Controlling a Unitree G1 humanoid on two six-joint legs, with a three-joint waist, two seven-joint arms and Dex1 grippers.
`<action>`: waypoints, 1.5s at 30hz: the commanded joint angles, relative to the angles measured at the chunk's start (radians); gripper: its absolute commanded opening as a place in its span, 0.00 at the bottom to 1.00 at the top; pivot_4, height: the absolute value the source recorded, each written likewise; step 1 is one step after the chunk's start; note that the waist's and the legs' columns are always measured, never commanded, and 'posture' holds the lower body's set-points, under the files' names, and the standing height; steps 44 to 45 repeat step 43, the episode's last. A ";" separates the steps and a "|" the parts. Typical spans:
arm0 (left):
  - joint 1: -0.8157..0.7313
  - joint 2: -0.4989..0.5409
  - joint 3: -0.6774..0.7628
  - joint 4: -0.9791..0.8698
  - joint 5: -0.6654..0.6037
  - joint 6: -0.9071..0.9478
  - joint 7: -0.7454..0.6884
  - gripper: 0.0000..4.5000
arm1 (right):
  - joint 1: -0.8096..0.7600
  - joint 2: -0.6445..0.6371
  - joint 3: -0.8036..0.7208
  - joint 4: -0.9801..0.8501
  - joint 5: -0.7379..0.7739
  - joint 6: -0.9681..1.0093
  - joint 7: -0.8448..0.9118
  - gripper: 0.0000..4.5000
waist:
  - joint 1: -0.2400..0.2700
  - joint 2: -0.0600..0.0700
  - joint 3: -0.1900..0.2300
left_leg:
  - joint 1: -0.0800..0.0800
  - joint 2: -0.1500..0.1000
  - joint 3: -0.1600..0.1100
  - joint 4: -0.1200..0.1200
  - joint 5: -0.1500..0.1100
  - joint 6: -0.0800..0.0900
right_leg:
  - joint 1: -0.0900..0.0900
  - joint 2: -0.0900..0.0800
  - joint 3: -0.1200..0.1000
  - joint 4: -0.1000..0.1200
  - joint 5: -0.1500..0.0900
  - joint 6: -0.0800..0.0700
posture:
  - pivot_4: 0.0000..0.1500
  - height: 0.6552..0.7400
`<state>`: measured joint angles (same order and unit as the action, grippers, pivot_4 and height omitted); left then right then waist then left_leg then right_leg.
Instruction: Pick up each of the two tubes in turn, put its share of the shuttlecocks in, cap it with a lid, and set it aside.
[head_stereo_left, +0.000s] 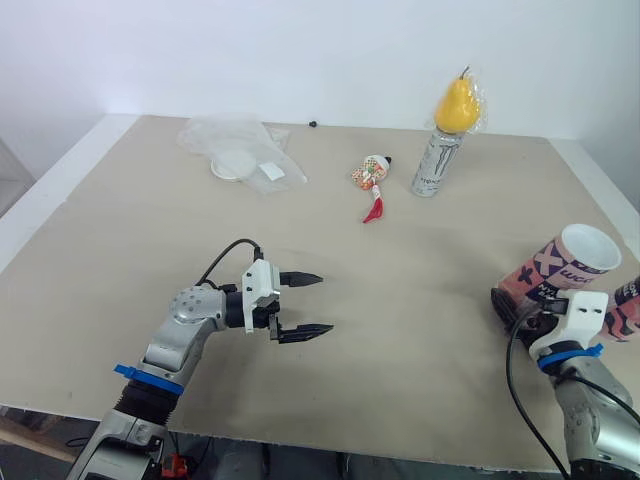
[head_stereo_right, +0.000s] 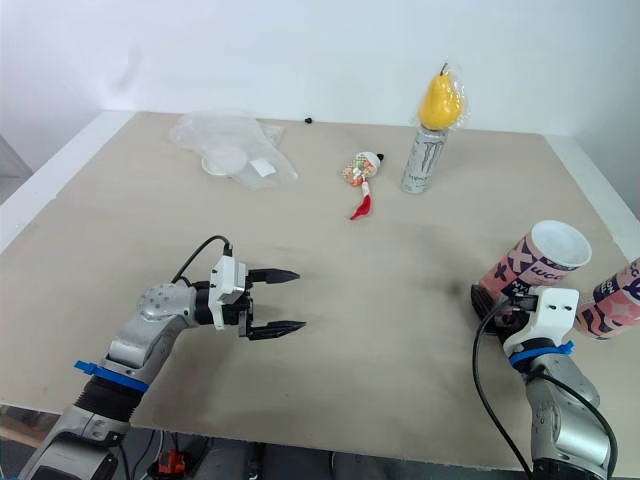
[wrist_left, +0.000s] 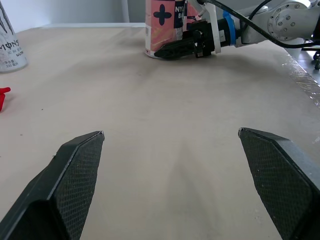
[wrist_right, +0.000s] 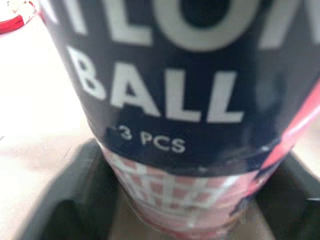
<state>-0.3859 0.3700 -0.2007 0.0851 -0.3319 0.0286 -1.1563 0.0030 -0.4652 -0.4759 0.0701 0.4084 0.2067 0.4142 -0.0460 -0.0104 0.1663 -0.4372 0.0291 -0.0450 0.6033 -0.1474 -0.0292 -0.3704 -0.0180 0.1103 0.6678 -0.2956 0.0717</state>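
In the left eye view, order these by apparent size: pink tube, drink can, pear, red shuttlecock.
1. Pink tube, though it is nearest the camera.
2. Drink can and pear, about alike.
3. Red shuttlecock.

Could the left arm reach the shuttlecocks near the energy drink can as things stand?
Probably yes. The left gripper is open and empty, bare table lies between it and the shuttlecocks, and the energy drink can stands off to their side. The right gripper holds a tube.

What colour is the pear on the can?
The pear is yellow; the right eye view shows it best.
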 joint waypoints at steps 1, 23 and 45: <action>-0.005 0.002 0.002 -0.036 -0.002 -0.005 0.002 1.00 | 0.020 -0.004 -0.005 -0.014 0.011 0.012 0.012 0.95 | 0.000 0.000 0.000 | 0.000 0.000 0.000 0.000 0.000 0.000 | 0.000 0.000 0.000 0.000 0.000 0.000 | 1.00 1.00; 0.000 0.011 0.007 -0.040 0.009 0.005 0.022 1.00 | 0.438 -0.033 -0.061 -0.338 0.068 -0.053 0.191 0.95 | 0.005 0.000 0.000 | 0.000 -0.001 -0.001 0.000 0.000 0.000 | 0.000 -0.001 -0.001 0.000 -0.002 0.000 | 1.00 1.00; 0.084 0.171 0.113 -0.074 0.051 0.028 0.131 1.00 | -0.121 -0.174 0.366 -0.005 0.010 -0.246 0.759 0.95 | 0.007 -0.003 0.003 | -0.002 -0.001 0.000 -0.001 0.003 0.000 | -0.001 -0.002 -0.001 -0.001 0.003 -0.002 | 1.00 1.00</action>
